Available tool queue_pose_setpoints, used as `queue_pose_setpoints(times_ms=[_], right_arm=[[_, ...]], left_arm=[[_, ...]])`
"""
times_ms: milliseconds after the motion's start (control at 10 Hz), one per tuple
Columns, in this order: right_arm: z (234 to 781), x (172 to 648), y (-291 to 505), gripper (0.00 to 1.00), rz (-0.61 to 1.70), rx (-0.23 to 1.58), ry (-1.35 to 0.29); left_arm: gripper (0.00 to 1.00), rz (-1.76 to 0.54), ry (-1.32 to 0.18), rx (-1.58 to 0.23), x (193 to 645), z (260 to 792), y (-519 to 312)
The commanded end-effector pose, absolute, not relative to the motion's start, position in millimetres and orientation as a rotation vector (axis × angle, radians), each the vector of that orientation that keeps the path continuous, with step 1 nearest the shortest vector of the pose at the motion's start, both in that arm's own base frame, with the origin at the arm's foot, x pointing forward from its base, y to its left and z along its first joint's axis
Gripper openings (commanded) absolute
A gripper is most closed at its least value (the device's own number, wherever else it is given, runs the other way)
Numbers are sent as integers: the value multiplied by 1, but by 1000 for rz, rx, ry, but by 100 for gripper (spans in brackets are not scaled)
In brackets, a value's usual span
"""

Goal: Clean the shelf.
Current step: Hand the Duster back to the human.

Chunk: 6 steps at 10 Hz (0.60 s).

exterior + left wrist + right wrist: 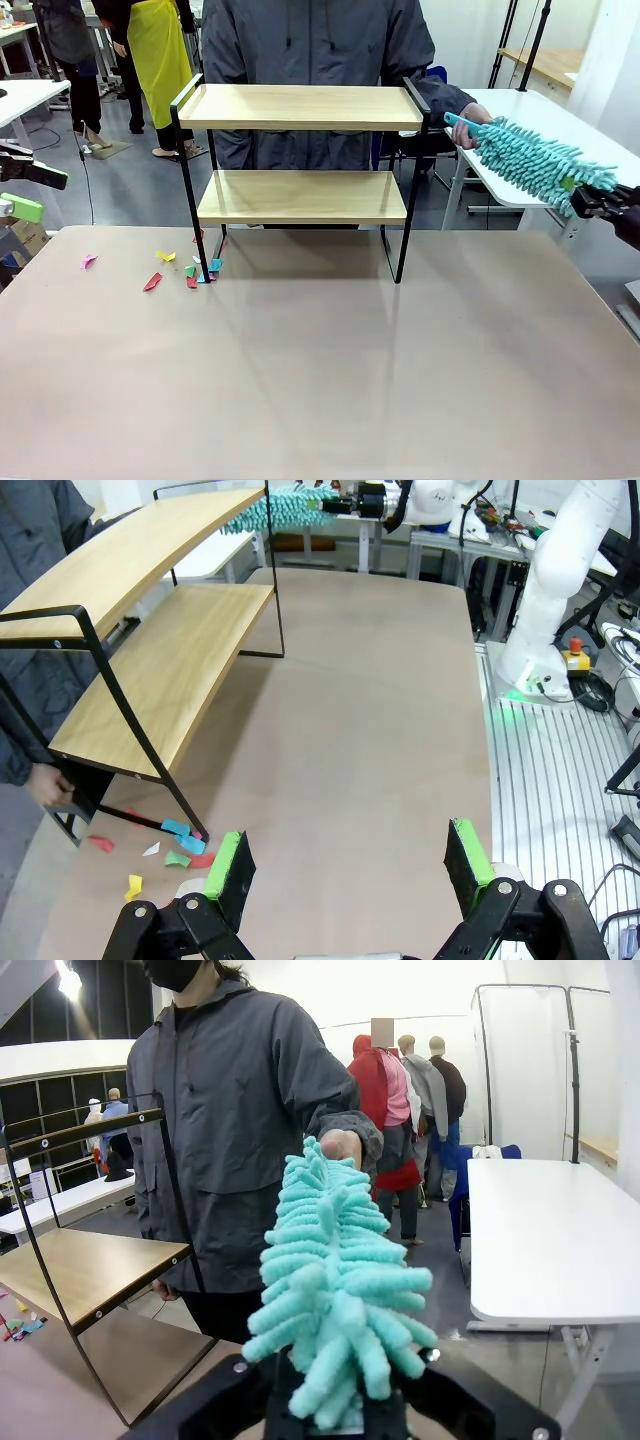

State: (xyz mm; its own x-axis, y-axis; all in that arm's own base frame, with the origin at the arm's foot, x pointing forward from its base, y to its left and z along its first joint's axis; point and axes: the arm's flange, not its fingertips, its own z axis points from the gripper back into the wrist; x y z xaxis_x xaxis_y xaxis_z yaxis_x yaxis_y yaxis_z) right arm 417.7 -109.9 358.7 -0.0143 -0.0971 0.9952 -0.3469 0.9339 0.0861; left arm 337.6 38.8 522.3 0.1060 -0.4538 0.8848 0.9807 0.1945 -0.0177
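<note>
Front view puts the shelf (300,165) toward the far side of the surface (320,370), a little left of centre, with a person standing right behind it. Both wooden boards look bare; nothing lies on them. A scatter of coloured paper scraps (185,270) sits on the surface around the shelf's left front leg, some a little further left.

Right end effector (598,203) is clamped shut on one end of a teal fluffy duster (530,160), held up in the air to the right of the shelf and clear of it. The person's hand (467,130) grips the duster's other end, so this reads as a handover in progress, though which way it goes cannot be told. Right wrist view shows the same: duster strands rising between the fingers, hand at the far tip.

Left end effector (348,872) hangs fully open with nothing in it, high above the surface and well away from the scraps.

As a judgement, the boards appear already free of debris, so the wiping itself looks largely finished or not needed further; the scraps on the surface remain uncollected.
</note>
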Motion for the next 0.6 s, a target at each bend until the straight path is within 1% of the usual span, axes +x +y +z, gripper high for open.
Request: queue_pose_setpoints(times_ms=[0, 400, 500], right_arm=[[365, 417, -110, 16, 196, 360, -1574], [365, 417, -110, 16, 196, 360, -1574], [359, 418, -110, 72, 205, 353, -1583]], left_arm=[[100, -1232, -923, -766, 339, 524, 38], [100, -1232, -923, -766, 339, 524, 38], [100, -1232, -923, -766, 339, 524, 38]])
